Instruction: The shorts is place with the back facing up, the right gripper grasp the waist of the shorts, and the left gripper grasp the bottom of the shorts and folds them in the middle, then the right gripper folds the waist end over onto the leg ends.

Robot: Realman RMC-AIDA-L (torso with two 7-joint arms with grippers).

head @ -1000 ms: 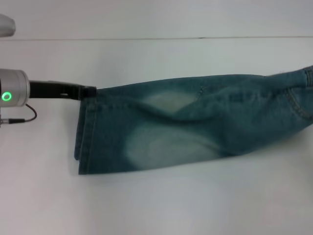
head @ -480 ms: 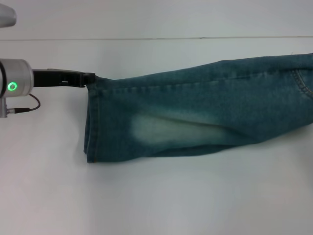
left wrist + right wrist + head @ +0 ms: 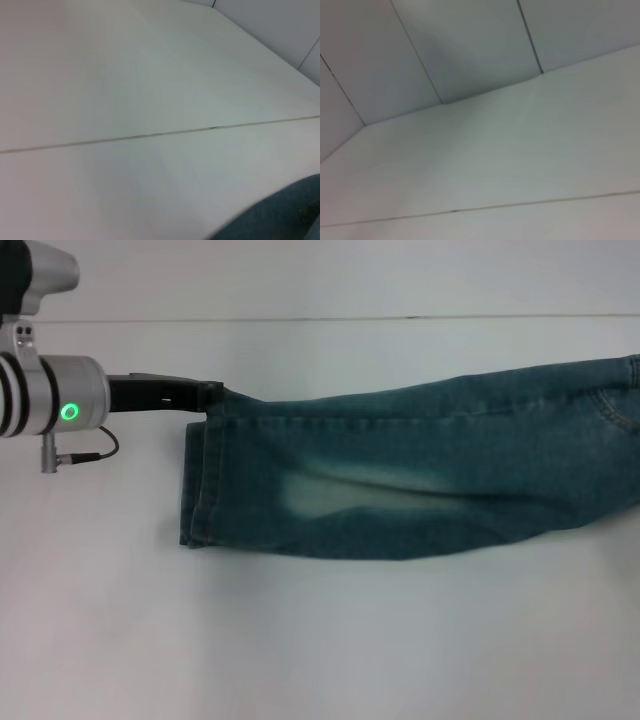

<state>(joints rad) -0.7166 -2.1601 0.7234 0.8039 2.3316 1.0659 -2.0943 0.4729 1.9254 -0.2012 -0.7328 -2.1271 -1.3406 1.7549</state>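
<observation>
Head view: the shorts (image 3: 420, 470), already folded lengthwise into a long band, stretch across the white table (image 3: 320, 640) from the stitched leg ends (image 3: 200, 490) at the robot's left to the right edge of the frame. The left gripper (image 3: 212, 395) is closed on the upper corner of the leg ends. The right gripper lies outside every view, so its state cannot be told.

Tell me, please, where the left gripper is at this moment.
In the head view, the left gripper is at the left, pinching the far corner of the shorts' leg hems above the white table.
</observation>
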